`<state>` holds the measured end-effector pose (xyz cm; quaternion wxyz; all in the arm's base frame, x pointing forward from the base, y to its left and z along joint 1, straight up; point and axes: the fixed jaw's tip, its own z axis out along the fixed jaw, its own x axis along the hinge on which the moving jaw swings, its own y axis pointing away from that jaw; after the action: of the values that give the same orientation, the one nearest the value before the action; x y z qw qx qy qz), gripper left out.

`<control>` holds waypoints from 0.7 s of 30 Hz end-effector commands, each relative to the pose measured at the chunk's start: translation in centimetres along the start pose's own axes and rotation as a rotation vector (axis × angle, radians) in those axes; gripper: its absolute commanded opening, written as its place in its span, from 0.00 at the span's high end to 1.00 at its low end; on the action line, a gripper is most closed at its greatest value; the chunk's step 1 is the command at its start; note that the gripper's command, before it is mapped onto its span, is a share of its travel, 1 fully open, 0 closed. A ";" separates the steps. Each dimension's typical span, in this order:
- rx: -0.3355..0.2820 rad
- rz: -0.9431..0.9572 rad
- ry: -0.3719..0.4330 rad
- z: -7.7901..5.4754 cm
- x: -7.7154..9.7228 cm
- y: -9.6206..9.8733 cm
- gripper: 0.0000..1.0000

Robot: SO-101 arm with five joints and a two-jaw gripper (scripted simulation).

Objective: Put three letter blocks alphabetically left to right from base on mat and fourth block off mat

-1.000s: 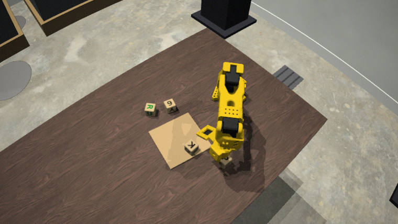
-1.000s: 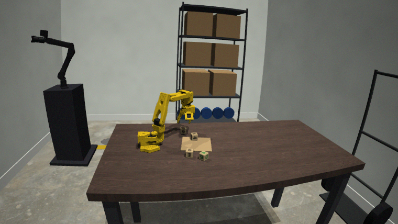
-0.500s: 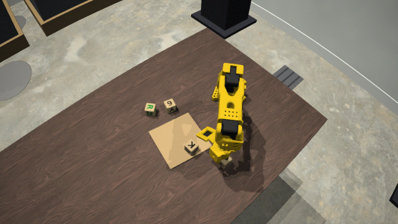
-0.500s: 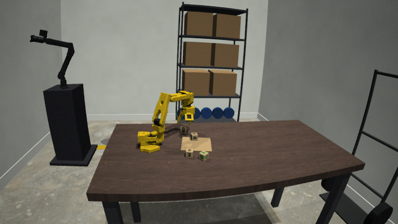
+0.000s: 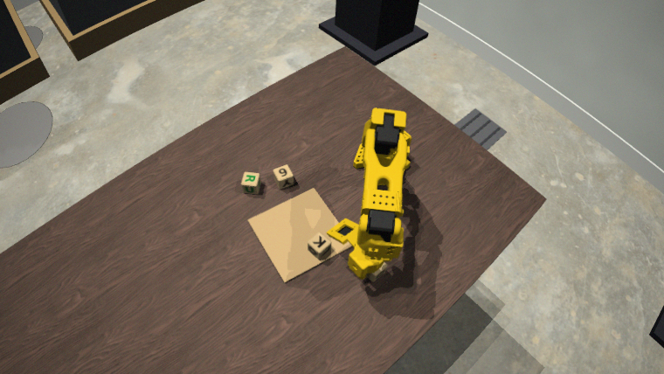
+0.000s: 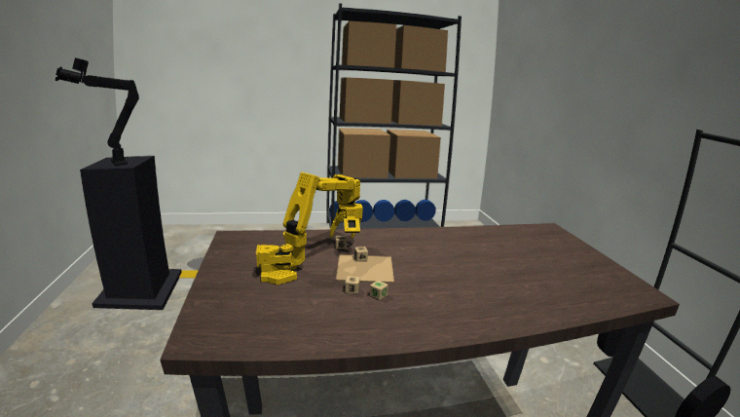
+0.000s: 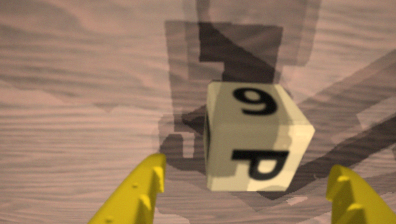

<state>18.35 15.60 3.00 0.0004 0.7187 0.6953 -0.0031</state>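
Wrist view: the block marked P (image 5: 378, 272) (image 6: 342, 243) (image 7: 220, 135) is shown beneath the open gripper (image 5: 371, 273) (image 6: 343, 236) (image 7: 247, 165), its fingers set apart and nothing gripped. In the exterior view, this block is located on the table (image 5: 185, 209) (image 6: 465, 289) (image 7: 60, 65), off the far side of the mat (image 5: 272, 230) (image 6: 378, 270). The K-topped block (image 5: 319, 245) (image 6: 360, 254) is placed on the mat, near its far edge. Off the near edge, the 6-topped block (image 5: 283, 176) (image 6: 351, 284) is seen at left and the R-topped block (image 5: 251, 183) (image 6: 378, 289) at right.

Behind the table, you have a rack (image 6: 452, 124) of boxes (image 6: 366, 100) above blue discs (image 6: 384, 209).
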 end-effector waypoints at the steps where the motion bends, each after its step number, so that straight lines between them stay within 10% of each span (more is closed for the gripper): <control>1: -0.087 -0.013 0.084 -1.7 1.0 0.7 0.65; 21: -0.087 -0.013 0.084 -0.9 1.0 0.7 0.65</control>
<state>18.13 15.41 1.58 0.0003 0.7187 0.6953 -0.0054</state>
